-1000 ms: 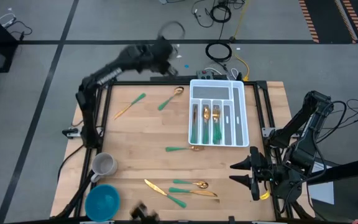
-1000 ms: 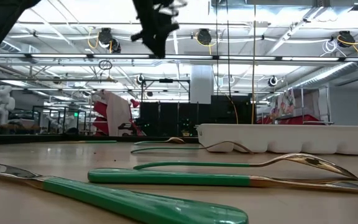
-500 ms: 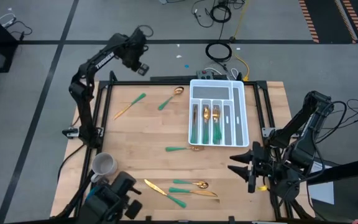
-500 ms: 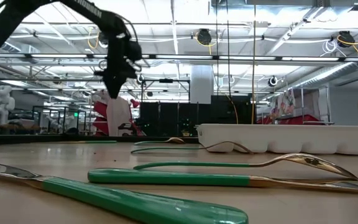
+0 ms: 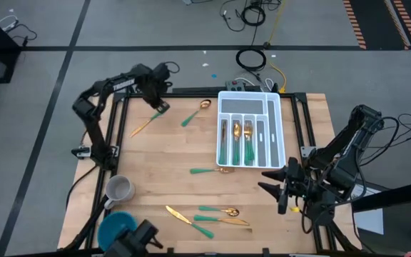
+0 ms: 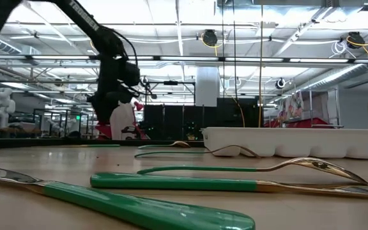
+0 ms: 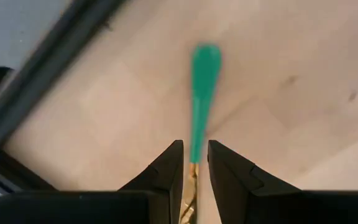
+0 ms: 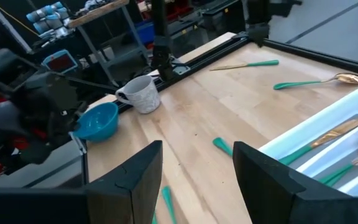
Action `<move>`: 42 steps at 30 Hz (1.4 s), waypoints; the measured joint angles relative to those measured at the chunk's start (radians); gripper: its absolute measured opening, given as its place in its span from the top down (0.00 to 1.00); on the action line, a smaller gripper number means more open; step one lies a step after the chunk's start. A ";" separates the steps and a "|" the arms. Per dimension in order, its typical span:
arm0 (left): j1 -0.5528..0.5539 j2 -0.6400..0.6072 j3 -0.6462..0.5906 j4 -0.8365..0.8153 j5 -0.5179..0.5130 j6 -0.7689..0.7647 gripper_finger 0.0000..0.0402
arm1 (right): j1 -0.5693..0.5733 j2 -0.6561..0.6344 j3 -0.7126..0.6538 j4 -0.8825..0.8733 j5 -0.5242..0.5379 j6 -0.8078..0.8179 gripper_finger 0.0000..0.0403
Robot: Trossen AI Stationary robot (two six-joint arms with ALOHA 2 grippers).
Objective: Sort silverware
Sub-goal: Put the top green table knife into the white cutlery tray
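Having swung down from beyond the counter's (image 5: pixel 170 153) far edge, left gripper (image 5: pixel 160 106) is straddling a knife (image 7: pixel 201 99) lying there, jaws slightly spread, risking skidding it if closing off-centre.

The scene is lit evenly and brightly from above; in the low view rows of ceiling lights (image 6: pixel 171 59) are seen glaring white. Only soft, short shadows are cast on the wooden table (image 5: pixel 170 150). Small glints are shown on the gold heads of the silverware (image 5: pixel 235 130). In the left wrist view the green-handled piece (image 7: pixel 202 93) is smeared by motion blur. In the low view the nearest handle (image 6: pixel 139 207) is rendered out of focus
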 joint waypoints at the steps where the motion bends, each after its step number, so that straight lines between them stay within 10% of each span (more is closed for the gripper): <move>1: -0.003 -0.029 -0.041 0.021 0.001 0.000 0.80 | -0.001 0.000 0.000 -0.002 0.000 0.000 0.53; 11: -0.012 -0.326 -0.381 0.288 0.086 -0.048 0.79 | -0.036 0.000 0.000 -0.044 -0.001 0.000 0.53; 27: -0.079 -0.295 -0.403 0.316 -0.071 -0.078 0.34 | -0.096 0.000 0.000 -0.047 -0.001 0.030 0.53; 42: -0.074 -0.100 -0.399 0.313 -0.092 0.025 0.31 | -0.141 0.000 0.000 -0.041 -0.002 0.035 0.53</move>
